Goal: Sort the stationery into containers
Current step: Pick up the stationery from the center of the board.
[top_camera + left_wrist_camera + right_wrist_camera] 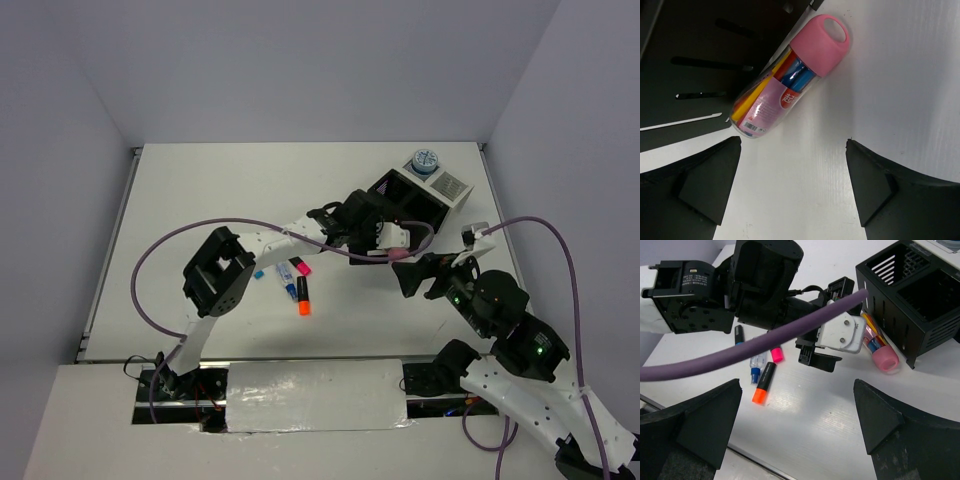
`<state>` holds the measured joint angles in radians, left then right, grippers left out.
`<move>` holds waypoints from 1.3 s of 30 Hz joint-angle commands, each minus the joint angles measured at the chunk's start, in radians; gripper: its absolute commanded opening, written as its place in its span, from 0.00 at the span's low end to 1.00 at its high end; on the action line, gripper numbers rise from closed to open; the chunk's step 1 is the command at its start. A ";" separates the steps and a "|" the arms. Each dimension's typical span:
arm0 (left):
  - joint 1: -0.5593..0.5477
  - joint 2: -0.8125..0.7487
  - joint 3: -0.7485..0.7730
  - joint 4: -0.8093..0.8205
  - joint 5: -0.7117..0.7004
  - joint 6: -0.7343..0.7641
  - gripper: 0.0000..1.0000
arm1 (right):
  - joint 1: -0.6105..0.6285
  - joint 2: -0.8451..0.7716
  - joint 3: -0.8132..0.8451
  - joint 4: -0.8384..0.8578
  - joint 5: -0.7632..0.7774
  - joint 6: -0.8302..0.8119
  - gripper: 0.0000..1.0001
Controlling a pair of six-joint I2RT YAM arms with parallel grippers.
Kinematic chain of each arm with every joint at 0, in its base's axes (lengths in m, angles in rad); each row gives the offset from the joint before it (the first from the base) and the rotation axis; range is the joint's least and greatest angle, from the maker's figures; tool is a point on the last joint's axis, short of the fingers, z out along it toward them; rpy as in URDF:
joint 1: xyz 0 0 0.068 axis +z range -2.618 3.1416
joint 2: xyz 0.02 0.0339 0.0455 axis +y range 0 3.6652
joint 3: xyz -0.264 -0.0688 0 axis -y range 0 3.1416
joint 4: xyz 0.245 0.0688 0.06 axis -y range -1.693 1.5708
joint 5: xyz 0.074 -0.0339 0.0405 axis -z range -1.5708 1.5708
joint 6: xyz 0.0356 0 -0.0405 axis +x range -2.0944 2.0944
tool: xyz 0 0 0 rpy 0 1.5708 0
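Pink cap and clear body mark the pen tube (785, 80), which lies flat on the table (900, 90). It seems to touch the slotted outer wall of the black box (690, 55) and sits in no compartment. Its long axis runs on a slant across the left wrist view, cap toward the upper right and flat base toward the lower left. From above, the cap points to the near side, toward the right arm. The left gripper (792, 147) hovers over the tube with jaws spread and nothing between them. The right gripper (797, 390) is likewise spread and empty, a little apart. The step in hand looks like the reach for the tube. Next, I judge, the left wrist must move forward over it, turn so the fingers cross its short width, and mind the wall, which leaves little room on that side.
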<state>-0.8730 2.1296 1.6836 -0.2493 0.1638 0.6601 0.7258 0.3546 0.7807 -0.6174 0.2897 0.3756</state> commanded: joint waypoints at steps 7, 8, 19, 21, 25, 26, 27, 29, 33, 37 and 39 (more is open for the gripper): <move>-0.003 0.036 0.004 0.128 0.020 0.111 0.99 | -0.002 0.024 0.019 0.061 -0.032 -0.033 1.00; -0.004 0.049 0.001 0.139 0.020 0.118 0.99 | -0.002 0.029 0.020 0.064 -0.032 -0.035 1.00; -0.004 0.096 -0.004 0.214 0.010 0.139 0.99 | -0.002 -0.014 0.045 0.039 0.037 -0.035 1.00; -0.004 0.119 0.010 0.206 0.005 0.147 0.99 | -0.002 -0.032 0.048 0.033 0.035 -0.035 1.00; -0.004 0.141 0.040 0.180 0.005 0.157 0.98 | -0.002 -0.049 0.057 0.019 0.042 -0.038 1.00; -0.004 0.151 0.054 0.165 0.005 0.161 0.98 | -0.002 -0.049 0.060 0.015 0.042 -0.038 1.00; -0.004 0.156 0.060 0.157 0.003 0.159 0.98 | -0.002 -0.051 0.063 0.008 0.039 -0.038 1.00; -0.004 0.168 0.080 0.139 0.006 0.164 0.97 | 0.000 -0.051 0.065 0.005 0.035 -0.038 1.00; -0.004 0.191 0.114 0.107 0.009 0.170 0.96 | -0.002 -0.063 0.055 0.005 0.032 -0.035 1.00; -0.004 0.219 0.158 0.062 0.008 0.180 0.94 | -0.002 -0.075 0.043 0.008 0.026 -0.030 1.00; -0.004 0.227 0.180 0.016 0.023 0.185 0.89 | -0.002 -0.074 0.045 0.005 0.025 -0.029 1.00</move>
<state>-0.8730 2.3226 1.8141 -0.1577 0.1516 0.8150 0.7258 0.2897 0.8051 -0.6247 0.3099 0.3500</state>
